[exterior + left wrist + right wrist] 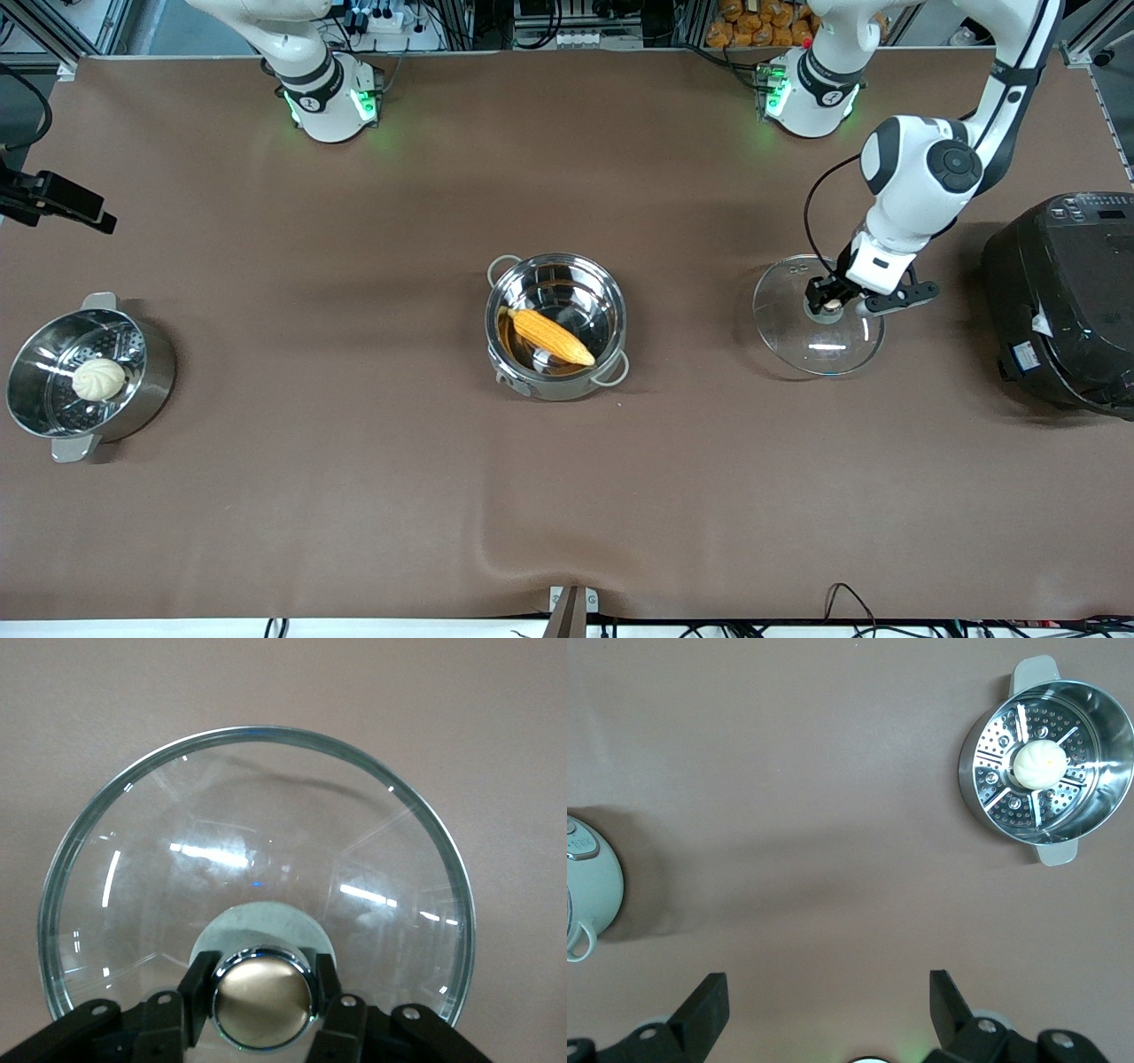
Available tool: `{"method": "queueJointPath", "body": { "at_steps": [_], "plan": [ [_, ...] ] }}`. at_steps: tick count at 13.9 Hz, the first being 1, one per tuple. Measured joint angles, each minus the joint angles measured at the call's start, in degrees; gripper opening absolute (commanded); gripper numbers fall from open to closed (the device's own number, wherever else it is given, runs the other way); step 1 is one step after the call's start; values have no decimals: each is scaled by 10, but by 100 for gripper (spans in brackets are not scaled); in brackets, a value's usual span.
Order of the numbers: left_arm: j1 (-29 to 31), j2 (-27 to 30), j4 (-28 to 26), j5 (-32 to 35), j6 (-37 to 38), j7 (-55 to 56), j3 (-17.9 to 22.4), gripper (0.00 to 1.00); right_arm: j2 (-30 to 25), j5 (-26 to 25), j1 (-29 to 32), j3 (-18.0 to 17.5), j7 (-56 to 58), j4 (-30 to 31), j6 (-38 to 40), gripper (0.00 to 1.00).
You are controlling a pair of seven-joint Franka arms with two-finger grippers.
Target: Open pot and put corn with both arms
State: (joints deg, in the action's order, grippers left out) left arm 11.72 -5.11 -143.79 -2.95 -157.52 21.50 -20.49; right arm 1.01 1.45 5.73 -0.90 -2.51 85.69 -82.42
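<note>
The shiny pot [558, 386] stands uncovered in the middle of the table, and the yellow-orange corn [551, 335] lies slanted inside it. Its glass lid [815, 341] is toward the left arm's end of the table, between the pot and the black cooker. My left gripper [831, 304] is shut on the lid's metal knob [262, 997], one finger on each side. The lid [257, 833] is low over the brown mat; I cannot tell whether it rests on it. My right gripper [828, 1001] is open and holds nothing, high over bare mat near its base, at the left edge of the front view.
A big black electric cooker [1063, 301] stands at the left arm's end, close beside the lid. A steel steamer pot [151, 381] with a pale bun [98, 378] sits at the right arm's end. My right gripper [58, 202] juts in there.
</note>
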Motion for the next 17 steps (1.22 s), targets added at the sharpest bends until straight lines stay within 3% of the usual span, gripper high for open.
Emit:
{"method": "queueJointPath", "body": {
  "at_steps": [6, 7, 8, 9, 14, 17],
  "plan": [
    [0, -55, 1, 0, -27, 0, 0, 0, 1, 0, -4, -1, 1, 0, 0, 100],
    [0, -61, 1, 0, -31, 0, 0, 5, 1, 0, -8, -1, 1, 0, -1, 100],
    [0, -65, 2, 0, -33, 0, 0, 61, 1, 0, -11, -1, 1, 0, -1, 100],
    [0, -66, 4, 0, -34, 0, 0, 100, 1, 0, -13, -2, 1, 0, -2, 100],
    [1, -66, 39, 0, -36, 0, 0, 100, 1, 0, -14, -2, 1, 0, -2, 100],
    [4, -55, 98, 0, 39, 0, 2, 100, 1, 0, -14, -2, 1, 0, -3, 100]
  ]
}}
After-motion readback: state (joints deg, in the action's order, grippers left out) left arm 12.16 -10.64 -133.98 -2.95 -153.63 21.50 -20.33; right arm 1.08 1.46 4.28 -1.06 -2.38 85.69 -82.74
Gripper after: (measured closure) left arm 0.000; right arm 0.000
